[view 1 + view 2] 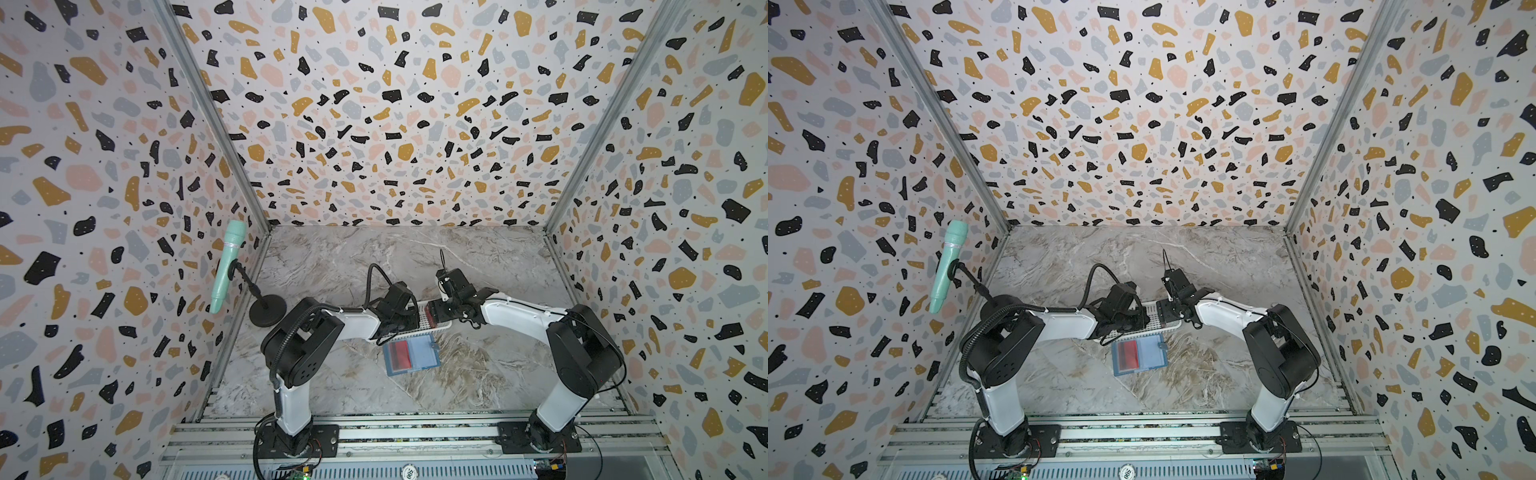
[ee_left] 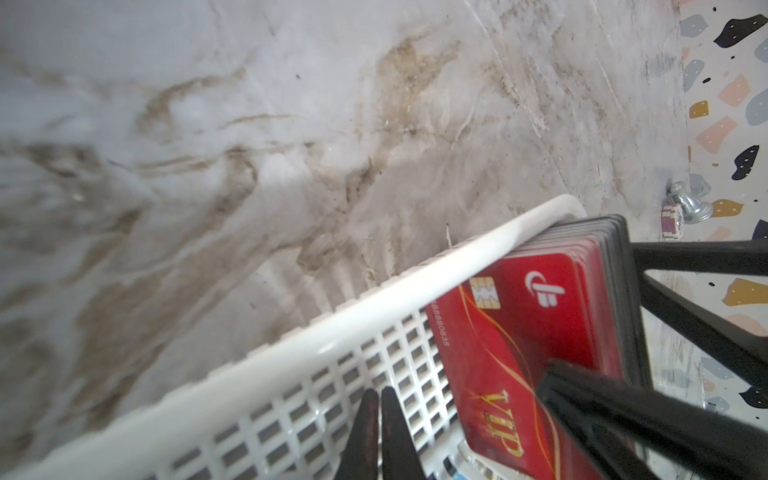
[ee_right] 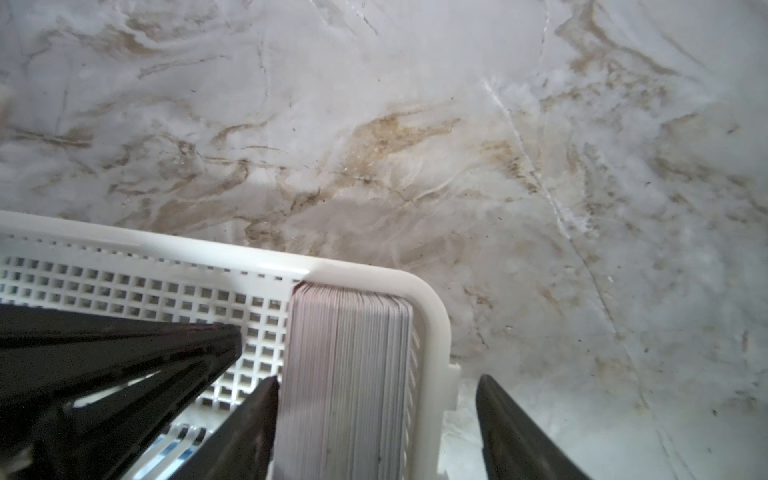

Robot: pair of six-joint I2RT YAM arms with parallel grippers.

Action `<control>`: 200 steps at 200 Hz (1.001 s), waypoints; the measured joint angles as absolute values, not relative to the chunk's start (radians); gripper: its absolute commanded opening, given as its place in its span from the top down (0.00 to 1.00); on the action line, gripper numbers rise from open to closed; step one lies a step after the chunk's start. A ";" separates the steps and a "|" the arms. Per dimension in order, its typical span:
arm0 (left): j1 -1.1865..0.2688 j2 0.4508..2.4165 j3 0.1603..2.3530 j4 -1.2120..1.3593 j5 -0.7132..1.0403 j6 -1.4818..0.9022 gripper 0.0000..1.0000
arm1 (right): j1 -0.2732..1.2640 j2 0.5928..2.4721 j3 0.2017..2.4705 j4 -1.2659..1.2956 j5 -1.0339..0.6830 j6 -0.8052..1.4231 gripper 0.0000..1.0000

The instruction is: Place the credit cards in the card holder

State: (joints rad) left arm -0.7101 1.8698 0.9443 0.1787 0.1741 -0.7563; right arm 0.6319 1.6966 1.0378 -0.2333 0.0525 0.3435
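You're in a robot test booth, terrazzo-print walls (image 1: 374,104) on three sides, marble-look tabletop (image 1: 332,257), left arm (image 1: 357,322) and right arm (image 1: 515,313) bolted to aluminium rails (image 1: 415,428), mint microphone (image 1: 226,266) on a stand.

The light is bright and even, coming from overhead, so shadows on the marble bench (image 1: 415,257) stay soft and pale. In both top views the patterned walls (image 1: 104,166) bow outward at the picture edges. My wrist views are softer. There the bench smears into blur, the rim of the white basket (image 2: 374,291) carries a glare streak, and my left tool (image 2: 380,392) and right tool (image 3: 376,384) are dark and out of focus.
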 measured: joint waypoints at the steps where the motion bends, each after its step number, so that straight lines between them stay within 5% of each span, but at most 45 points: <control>1: -0.710 1.870 0.944 0.179 0.175 -0.756 0.91 | 0.632 1.697 1.038 -0.233 0.053 0.343 0.34; 23: -0.710 1.870 0.944 0.184 0.187 -0.758 0.86 | 0.630 1.697 1.038 -0.233 0.044 0.342 0.35; 68: -0.710 1.870 0.945 0.208 0.234 -0.774 0.85 | 0.630 1.697 1.038 -0.233 0.033 0.339 0.16; 200: -0.715 1.904 0.951 0.249 0.252 -0.801 0.92 | 0.630 1.783 1.054 -0.233 0.049 0.338 0.20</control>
